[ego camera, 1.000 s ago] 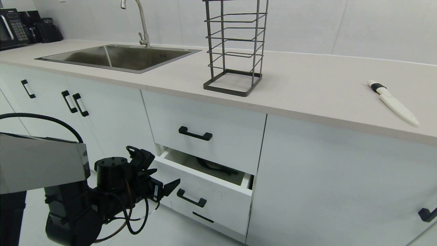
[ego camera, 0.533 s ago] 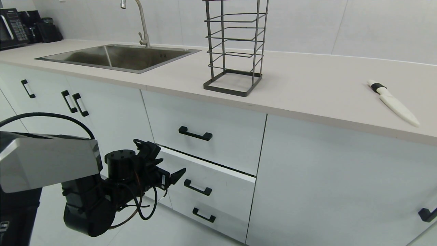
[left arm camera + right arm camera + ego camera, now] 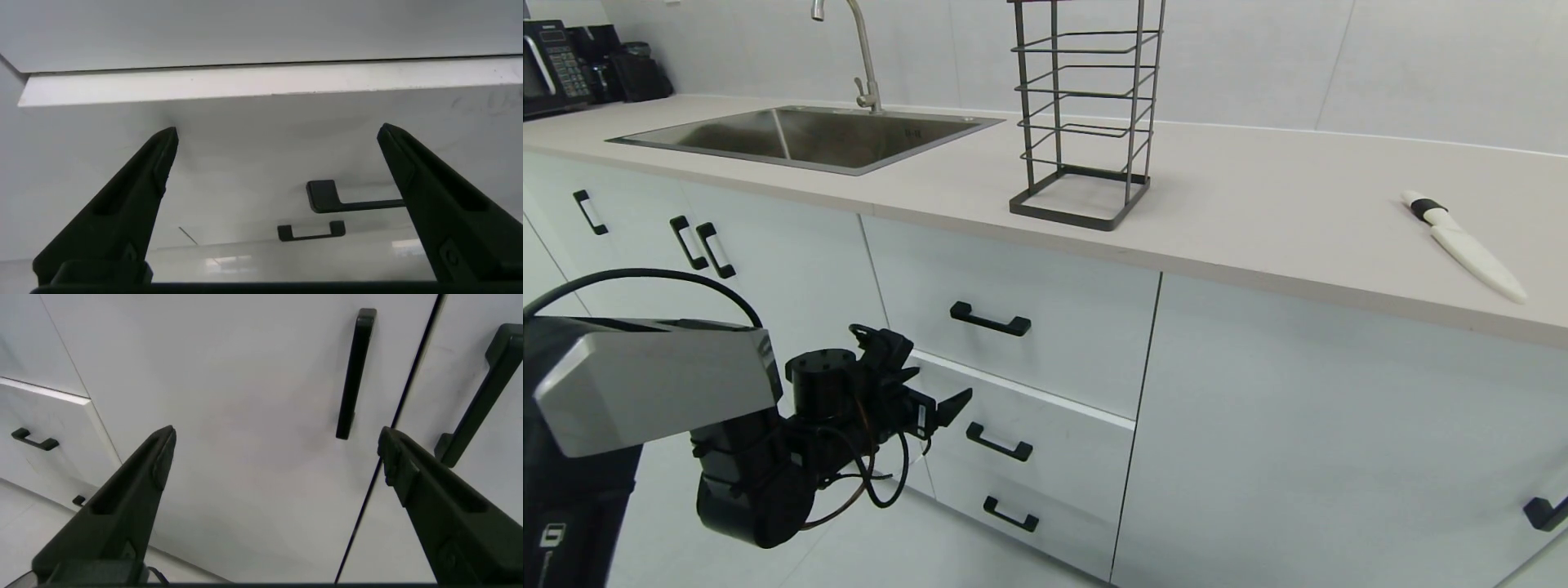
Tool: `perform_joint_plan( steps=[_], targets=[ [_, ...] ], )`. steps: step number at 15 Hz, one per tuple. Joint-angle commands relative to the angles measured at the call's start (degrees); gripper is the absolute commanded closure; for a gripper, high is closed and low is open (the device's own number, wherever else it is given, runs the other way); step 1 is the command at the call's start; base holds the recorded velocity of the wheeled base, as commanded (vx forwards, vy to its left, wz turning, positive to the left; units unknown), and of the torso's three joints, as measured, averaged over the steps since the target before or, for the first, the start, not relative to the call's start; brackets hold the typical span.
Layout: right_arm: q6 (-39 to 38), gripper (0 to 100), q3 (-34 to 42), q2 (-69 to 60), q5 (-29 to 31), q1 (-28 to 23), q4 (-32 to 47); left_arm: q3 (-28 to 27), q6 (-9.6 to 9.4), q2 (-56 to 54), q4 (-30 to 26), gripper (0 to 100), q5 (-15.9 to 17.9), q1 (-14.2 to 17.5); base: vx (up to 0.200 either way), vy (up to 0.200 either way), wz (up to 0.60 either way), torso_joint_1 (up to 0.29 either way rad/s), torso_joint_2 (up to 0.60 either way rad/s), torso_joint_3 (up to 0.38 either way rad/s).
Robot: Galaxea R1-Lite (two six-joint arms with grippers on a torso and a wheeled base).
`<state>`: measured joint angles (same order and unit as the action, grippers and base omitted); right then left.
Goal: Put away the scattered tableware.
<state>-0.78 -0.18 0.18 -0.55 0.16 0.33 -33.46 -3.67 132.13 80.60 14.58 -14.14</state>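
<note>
Two fingers of the left gripper were seen spread wide, with nothing held between them. It was placed low before the middle drawer, just beside the black handle. In the left wrist view the gripper was pointed at the white drawer front, with the handle framed between the fingers and a lower drawer handle seen beyond it. Whether a fingertip was touching the front could not be told. The middle drawer was found nearly shut, still standing out a little from the front above.

One second before, that drawer had been standing open with something dark inside; half a second before, only a thin gap had been left. Over the same time the left arm had been carried forward toward the cabinets.

The right gripper was likewise spread and nothing was held in it. It was faced toward a white cupboard door fitted with an upright handle.

Farther off, on the counter, a white knife with a black band was lying flat near the right end, well apart from everything else. A tall wire rack was stood upright near the middle of the counter. Beyond it to the left, a steel sink was set into the top, with a curved tap behind it and a dark appliance in the far corner.
</note>
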Motion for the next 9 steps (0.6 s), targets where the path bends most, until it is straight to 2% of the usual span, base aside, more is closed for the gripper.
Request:
perform_joint_plan(
  steps=[1,4,7,9],
  targets=[
    [0.0,0,0.0,0.1,-0.1,0.0,0.0,-1.7,-0.02,0.8,0.1,0,0.0,0.1,0.000,0.000,0.00,0.000,0.00,0.000],
    [0.0,0,0.0,0.1,-0.1,0.0,0.0,-1.0,0.15,0.5,0.2,0,-0.1,-0.3,0.000,0.000,0.00,0.000,0.00,0.000],
    [0.1,0,0.0,0.1,0.0,0.0,0.0,10.3,0.07,-9.8,1.7,0,-0.2,0.0,0.000,0.000,0.00,0.000,0.00,0.000],
    [0.0,0,0.0,0.1,0.0,0.0,0.0,15.4,-0.02,-19.0,1.3,0,-0.2,0.0,0.000,0.000,0.00,0.000,0.00,0.000]
  ],
)
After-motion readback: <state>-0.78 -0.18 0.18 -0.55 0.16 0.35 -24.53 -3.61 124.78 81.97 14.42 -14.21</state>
